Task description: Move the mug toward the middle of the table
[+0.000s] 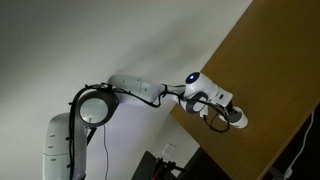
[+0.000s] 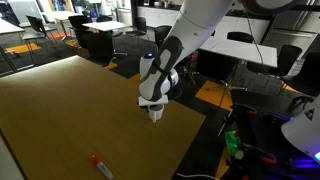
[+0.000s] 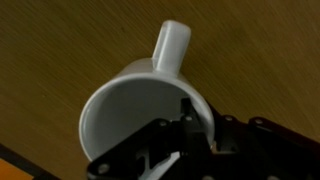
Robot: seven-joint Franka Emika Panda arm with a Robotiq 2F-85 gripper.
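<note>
The smooth brown bench [image 2: 60,110] spread wide from the end effector [image 2: 153,106], which stood near the bench's edge with its jaws pinched on the rim wall of the white mug [image 3: 130,110] directly beneath it. The grasp looked made; the carry toward the middle was not yet done. Office desks [image 2: 100,30] lay far beyond it, a small red-orange object [image 2: 102,164] well apart.

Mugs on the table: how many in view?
1. The mug sits at the end effector, near an edge of the table in both exterior views. No other mug shows, though the arm may hide some tabletop.
</note>
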